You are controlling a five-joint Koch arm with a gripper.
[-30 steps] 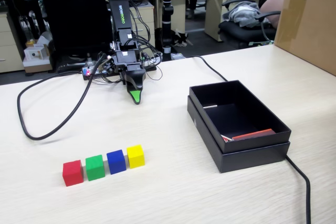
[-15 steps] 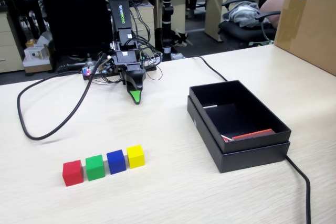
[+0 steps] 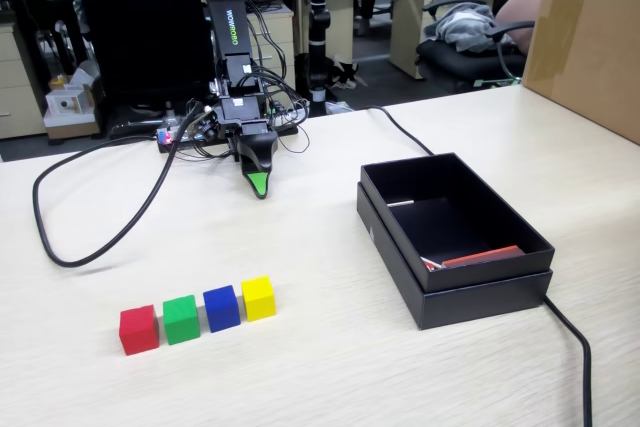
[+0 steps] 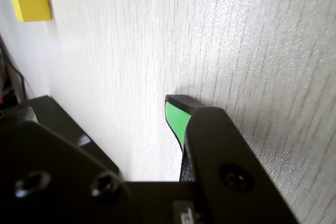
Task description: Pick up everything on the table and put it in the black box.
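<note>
Four cubes lined up, gripper tip down

In the fixed view's lower left, red cube (image 3: 138, 329), green cube (image 3: 181, 319), blue cube (image 3: 221, 308) and yellow cube (image 3: 258, 298) form a row on the table (image 3: 320, 367). The black box (image 3: 452, 238) sits right of centre. The gripper (image 3: 259, 185) rests upper centre; its opening cannot be told.

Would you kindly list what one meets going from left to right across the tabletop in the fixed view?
Red cube → green cube → blue cube → yellow cube → black box → brown carton. The pincer sits farther back, roughly above the yellow cube, so I leave it out of the order.
</note>
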